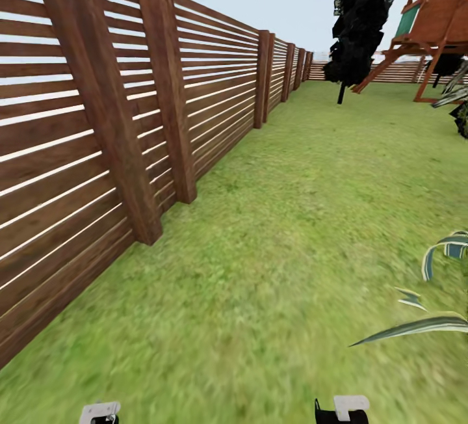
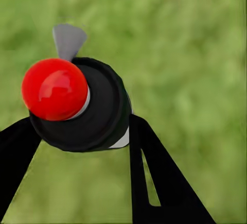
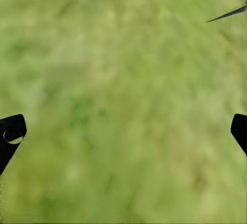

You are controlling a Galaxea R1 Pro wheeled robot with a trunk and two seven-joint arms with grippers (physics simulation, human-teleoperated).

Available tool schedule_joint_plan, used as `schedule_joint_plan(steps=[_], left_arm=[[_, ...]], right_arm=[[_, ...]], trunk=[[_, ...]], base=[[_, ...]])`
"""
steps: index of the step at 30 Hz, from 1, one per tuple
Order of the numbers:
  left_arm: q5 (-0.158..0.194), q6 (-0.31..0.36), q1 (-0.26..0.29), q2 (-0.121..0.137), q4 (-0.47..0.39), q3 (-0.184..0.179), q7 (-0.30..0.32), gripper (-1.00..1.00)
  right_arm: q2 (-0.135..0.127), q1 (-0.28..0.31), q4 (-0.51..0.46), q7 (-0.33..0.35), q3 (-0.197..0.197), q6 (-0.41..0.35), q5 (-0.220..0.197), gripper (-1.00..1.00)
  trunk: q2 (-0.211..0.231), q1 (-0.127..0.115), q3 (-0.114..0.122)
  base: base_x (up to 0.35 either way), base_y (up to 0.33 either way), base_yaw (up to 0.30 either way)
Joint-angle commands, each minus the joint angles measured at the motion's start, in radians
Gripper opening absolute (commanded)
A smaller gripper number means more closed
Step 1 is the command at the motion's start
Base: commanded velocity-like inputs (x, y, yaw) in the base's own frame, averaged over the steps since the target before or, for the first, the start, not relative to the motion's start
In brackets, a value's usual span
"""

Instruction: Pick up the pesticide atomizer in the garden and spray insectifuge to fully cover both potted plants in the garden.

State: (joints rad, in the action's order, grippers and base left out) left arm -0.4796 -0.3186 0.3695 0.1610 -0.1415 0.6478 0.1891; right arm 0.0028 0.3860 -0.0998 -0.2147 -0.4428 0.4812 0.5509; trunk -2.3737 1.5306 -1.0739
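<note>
Head view: I am looking along a brown slatted wooden fence that is running down the left edge of the lawn toward the far boundary. A dark tree and a wooden play structure are standing at the far right of the lawn. Striped pointed leaves of a potted plant are reaching in at the right edge of the lawn, near me. White parts of my two arms are showing at the near edge.

Left wrist view: the left gripper is clamping the pesticide atomizer between its black fingers. I am seeing the bottle end-on, with its red cap, black collar and a grey nozzle tab facing the camera. Blurred grass is lying beyond it.

Right wrist view: the right gripper is holding nothing, its fingers standing wide apart over bare grass. One dark leaf tip is crossing a corner.
</note>
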Motion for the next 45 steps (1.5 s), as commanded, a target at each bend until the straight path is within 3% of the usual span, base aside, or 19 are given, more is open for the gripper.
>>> schedule_joint_plan(steps=[1,45], left_arm=[[-0.005,-0.003,0.000,0.000,0.000,0.009,0.006,-1.00],[-0.007,-0.002,0.000,0.000,0.000,0.009,0.006,-1.00]], right_arm=[[0.000,0.001,0.001,-0.006,-0.005,0.002,0.011,1.00],[0.002,0.001,0.001,-0.008,-0.005,0.002,0.011,1.00]], trunk=[[0.000,0.000,-0.001],[0.000,0.000,-0.001]], base=[[0.313,0.192,-0.264],[0.313,0.176,-0.244]])
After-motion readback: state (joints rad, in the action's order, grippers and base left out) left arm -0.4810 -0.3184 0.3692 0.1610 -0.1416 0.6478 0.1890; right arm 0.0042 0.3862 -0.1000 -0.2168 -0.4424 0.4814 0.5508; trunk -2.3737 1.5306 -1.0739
